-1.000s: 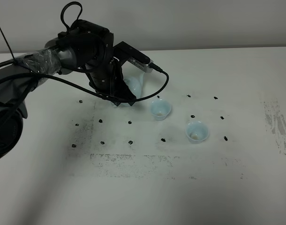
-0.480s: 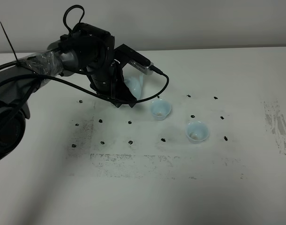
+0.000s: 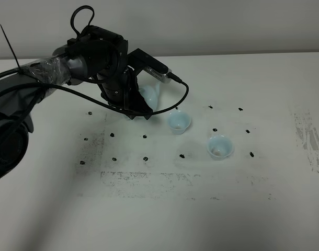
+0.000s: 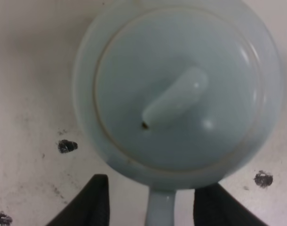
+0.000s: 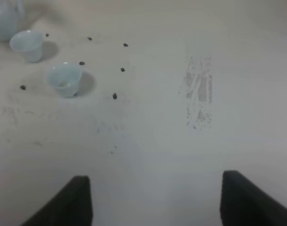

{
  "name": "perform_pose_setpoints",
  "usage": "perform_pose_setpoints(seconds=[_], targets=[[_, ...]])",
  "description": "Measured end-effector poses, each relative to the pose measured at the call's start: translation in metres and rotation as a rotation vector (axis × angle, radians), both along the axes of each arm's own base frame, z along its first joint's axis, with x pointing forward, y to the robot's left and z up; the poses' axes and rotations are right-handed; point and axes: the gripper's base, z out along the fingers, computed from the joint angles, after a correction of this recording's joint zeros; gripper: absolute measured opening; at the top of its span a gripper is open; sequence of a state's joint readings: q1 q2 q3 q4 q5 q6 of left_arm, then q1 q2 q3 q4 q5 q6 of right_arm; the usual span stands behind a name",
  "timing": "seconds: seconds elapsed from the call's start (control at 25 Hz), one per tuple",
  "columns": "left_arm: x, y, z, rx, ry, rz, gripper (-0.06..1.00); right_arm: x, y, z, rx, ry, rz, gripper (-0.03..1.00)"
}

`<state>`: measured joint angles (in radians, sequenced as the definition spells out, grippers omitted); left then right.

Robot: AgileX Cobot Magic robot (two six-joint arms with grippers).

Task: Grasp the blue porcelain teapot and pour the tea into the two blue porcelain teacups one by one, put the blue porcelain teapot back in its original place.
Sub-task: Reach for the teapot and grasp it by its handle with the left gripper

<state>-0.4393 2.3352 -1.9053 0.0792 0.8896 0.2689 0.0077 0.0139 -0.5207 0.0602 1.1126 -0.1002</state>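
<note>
Blue porcelain teapot (image 4: 176,94): upright on the white table (image 3: 164,219), just beside the far teacup (image 3: 179,121); the near teacup (image 3: 219,146) sits farther off.

Loop handle (image 4: 160,209): lies between the fingers of my left gripper (image 4: 150,202). They are spread, with table showing on either side, and I judge them placed to close on it.

Right gripper (image 5: 155,202): spread wide, empty, hanging well apart from both cups, leaving the pouring side free.
</note>
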Motion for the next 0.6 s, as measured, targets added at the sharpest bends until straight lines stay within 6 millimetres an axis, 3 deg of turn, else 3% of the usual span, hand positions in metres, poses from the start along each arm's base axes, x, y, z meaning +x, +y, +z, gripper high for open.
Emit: perform_pose_setpoints(seconds=[0.6], targets=[[0.0,-0.0013,0.0001,-0.001,-0.003,-0.055,0.4,0.0,0.0,0.0,0.0,0.0,0.0,0.56]])
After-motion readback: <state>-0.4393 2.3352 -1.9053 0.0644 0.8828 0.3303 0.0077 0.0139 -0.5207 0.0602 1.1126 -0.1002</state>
